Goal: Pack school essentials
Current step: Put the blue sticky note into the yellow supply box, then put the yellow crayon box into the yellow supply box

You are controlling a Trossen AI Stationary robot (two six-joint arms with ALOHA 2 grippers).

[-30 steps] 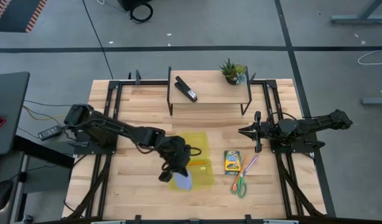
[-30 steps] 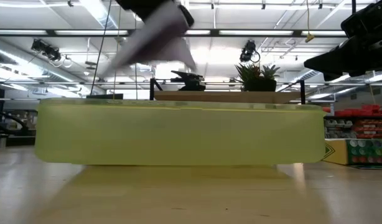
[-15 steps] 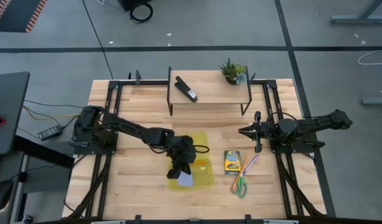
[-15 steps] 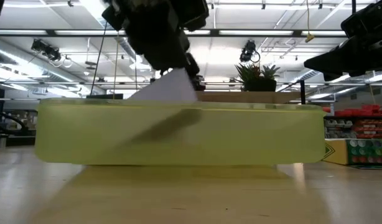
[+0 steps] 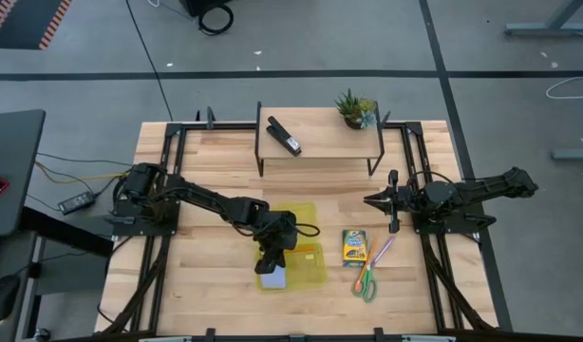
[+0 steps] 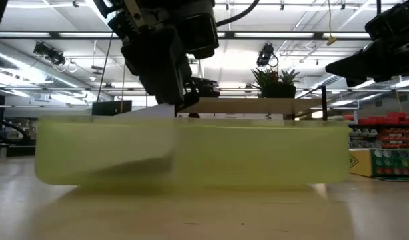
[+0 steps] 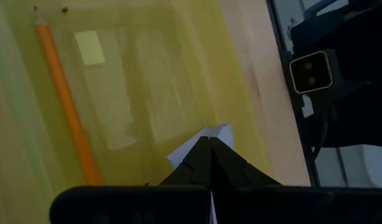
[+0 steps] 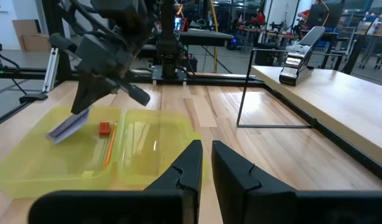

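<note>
While the left gripper (image 5: 275,265) hangs over the near end of the yellow case (image 5: 310,271), its fingers are pinched tight on the pale blue notepad (image 8: 68,126), which tilts down w/ its lower edge inside the case, by the near wall. Left wrist view shows the dark fingers (image 7: 209,163) meeting at a point, a pale corner of the pad poking out past them. Already in the case: orange pencil (image 7: 65,102) lying along the floor, and red eraser (image 8: 104,128) just beside it. Case is open, both halves flat on the table (image 5: 216,304). Right gripper (image 5: 375,200) waits above the table's right side, well apart from the case, fingers close together w/ only a narrow gap, holding nothing. Crayon box (image 5: 353,247), purple pen (image 5: 381,252) and green-handled scissors (image 5: 366,282) lie on the table just right of the case, between it and the right arm. Black stapler (image 5: 284,137) and a small plant (image 5: 354,108) sit on the raised shelf at the far edge.
</note>
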